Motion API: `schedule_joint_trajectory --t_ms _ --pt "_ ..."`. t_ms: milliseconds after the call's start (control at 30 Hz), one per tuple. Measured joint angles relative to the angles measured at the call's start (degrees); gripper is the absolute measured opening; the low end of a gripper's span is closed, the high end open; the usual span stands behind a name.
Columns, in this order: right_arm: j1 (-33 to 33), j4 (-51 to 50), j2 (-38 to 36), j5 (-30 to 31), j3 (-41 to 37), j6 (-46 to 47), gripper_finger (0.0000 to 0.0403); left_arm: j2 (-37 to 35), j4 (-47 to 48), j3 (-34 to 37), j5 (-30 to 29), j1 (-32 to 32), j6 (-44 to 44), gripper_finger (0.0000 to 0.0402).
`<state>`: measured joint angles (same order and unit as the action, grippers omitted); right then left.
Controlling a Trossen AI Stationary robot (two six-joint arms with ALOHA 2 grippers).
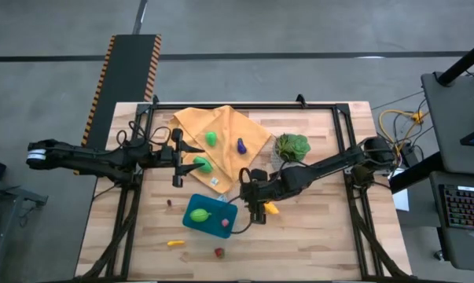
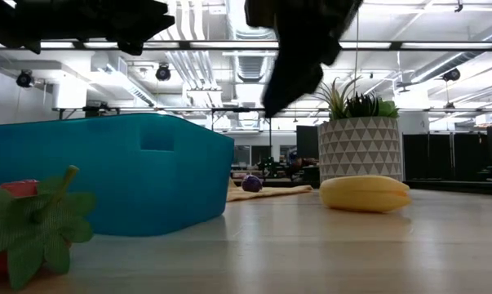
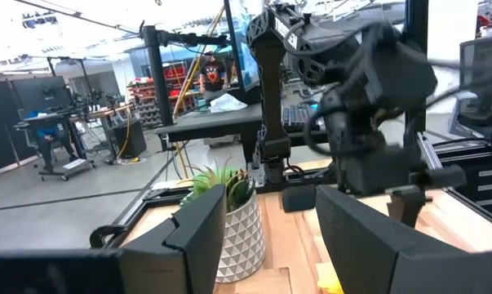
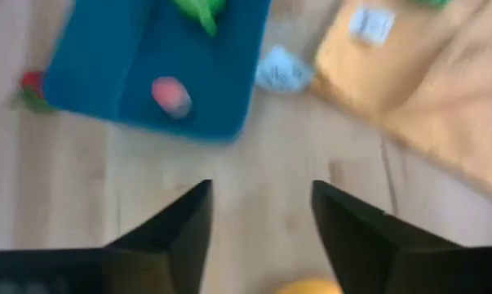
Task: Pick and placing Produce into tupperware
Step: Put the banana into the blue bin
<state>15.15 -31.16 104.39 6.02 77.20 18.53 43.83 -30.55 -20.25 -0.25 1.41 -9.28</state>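
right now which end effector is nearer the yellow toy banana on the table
Right. The right end effector hangs open just beside the yellow toy banana, toward the teal container. The left end effector is open farther off, over the orange cloth's edge.

Left hand reaching in from the left, fingers spread, empty. Right hand angled in from the right, fingers parted, empty.

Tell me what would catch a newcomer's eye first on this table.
Probably the large orange-yellow cloth spread at the table's far middle, with two green toy vegetables and a purple toy eggplant lying on it. Next, the small teal-blue plastic container nearer the front, holding a green piece and a pink piece. The open right gripper hangs just beside it, over a yellow toy banana.
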Motion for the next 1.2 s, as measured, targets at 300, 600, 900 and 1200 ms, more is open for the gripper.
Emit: schedule_joint_trajectory --t_ms 300,600,900,1200 --pt "-0.1 -12.3 0.5 4.1 -1.8 12.1 0.0326 0.0 0.0 0.0 0.0 0.0 0.1 0.0178" --pt "0.1 -12.1 0.7 2.4 -3.4 19.5 0.0339 0.2 0.0 0.0 0.0 0.0 0.1 0.0178" --pt "0.1 -11.8 1.7 0.1 -6.2 25.3 0.0340 0.2 0.0 0.0 0.0 0.0 0.1 0.0178" --pt "0.2 -10.0 2.7 -0.6 -7.4 27.6 0.0342 0.2 0.0 0.0 0.0 0.0 0.0 0.0178"
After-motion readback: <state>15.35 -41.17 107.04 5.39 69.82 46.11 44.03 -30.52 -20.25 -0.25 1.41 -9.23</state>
